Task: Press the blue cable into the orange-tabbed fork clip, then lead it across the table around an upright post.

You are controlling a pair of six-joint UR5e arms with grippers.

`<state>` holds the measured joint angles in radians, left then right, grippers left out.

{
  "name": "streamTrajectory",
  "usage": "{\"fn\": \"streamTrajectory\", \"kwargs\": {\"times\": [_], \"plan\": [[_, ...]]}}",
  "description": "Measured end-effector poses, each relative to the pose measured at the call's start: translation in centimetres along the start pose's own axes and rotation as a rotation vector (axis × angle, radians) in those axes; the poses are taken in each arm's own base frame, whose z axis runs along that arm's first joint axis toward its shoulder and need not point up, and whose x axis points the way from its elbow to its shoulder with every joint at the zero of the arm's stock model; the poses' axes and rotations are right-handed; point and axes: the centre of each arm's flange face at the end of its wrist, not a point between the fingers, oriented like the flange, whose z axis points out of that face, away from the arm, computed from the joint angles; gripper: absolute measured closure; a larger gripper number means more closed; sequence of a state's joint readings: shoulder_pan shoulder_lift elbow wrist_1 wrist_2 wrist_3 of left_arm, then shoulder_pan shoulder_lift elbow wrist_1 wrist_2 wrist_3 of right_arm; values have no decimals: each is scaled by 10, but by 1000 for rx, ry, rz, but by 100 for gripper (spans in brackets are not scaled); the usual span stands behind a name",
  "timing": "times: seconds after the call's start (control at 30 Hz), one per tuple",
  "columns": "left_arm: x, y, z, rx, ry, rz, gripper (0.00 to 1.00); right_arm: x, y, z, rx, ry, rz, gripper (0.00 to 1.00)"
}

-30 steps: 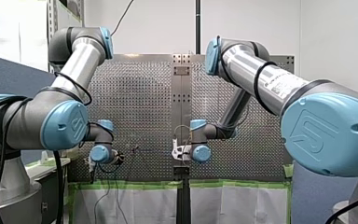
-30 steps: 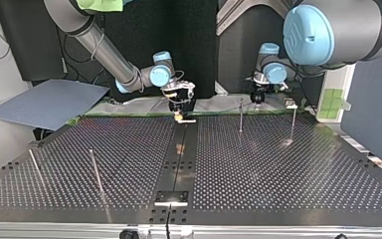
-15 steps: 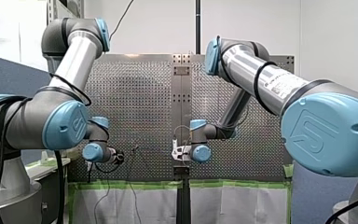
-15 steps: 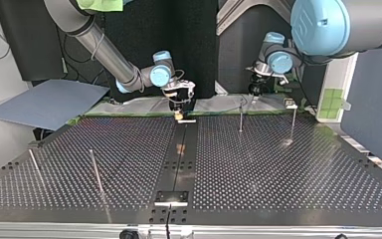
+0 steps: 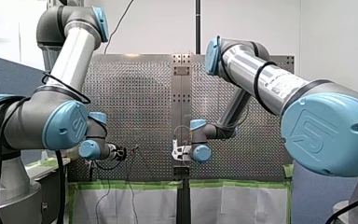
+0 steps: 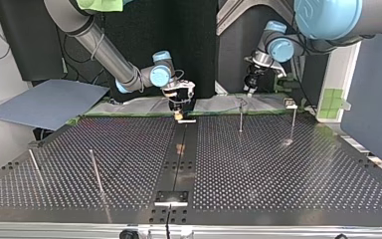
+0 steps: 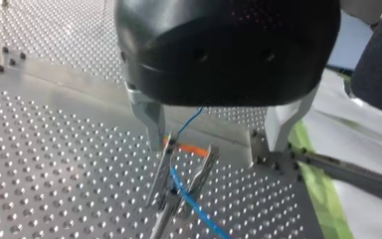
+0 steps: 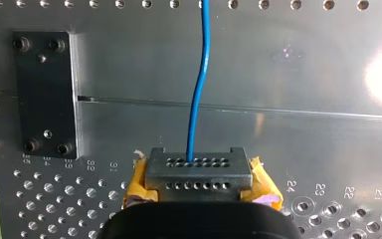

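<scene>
**A:** What is shown, from the largest thing down?

**B:** The perforated table (image 6: 278, 169) is reached over by both arms. A slender upright post (image 6: 95, 172) is planted toward the top view's left, well apart from either pincer.

**A:** How are the pincers set?

**B:** The right gripper (image 8: 199, 172) is clenched on a dark block with holes between its yellow pads, and the blue cable (image 8: 197, 94) is seen coming out of the block and running straight ahead. The left gripper (image 7: 216, 145) is released. Its metal fingers (image 7: 151, 119) are spread wide and nothing is held between them.

**A:** Where is the cable placed?

**B:** In the left wrist view it is seated between the prongs of the orange-tabbed fork clip (image 7: 202, 169). The clip stands below the spread fingers, nearer one of them than the other. The pressing-in is therefore judged done.

**A:** What relation is the coming move turned on?

**B:** The cable's long axis is laid from the clip toward the right gripper, along the table edge nearest the arms. The post lies away from that pincer, out across the table and on the right arm's side in the top view. Since the free run is held only by the right gripper, the leading-out is judged to be its work, while the clip end is left anchored.
</scene>
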<state>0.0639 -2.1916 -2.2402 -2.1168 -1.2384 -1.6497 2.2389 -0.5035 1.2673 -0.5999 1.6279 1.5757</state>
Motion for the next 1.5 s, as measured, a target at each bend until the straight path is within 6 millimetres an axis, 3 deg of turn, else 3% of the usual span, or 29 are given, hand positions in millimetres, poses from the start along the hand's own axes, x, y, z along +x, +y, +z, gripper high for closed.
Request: {"fn": "streamTrajectory", "kwargs": {"times": [0.83,1.5], "plan": [[-4,-13,4,56,-56,-22,0,-1,0,0,3,0,4,100],[5,-23,-2,49,7,18,0,-2,-1,0,9,-2,5,100]]}}
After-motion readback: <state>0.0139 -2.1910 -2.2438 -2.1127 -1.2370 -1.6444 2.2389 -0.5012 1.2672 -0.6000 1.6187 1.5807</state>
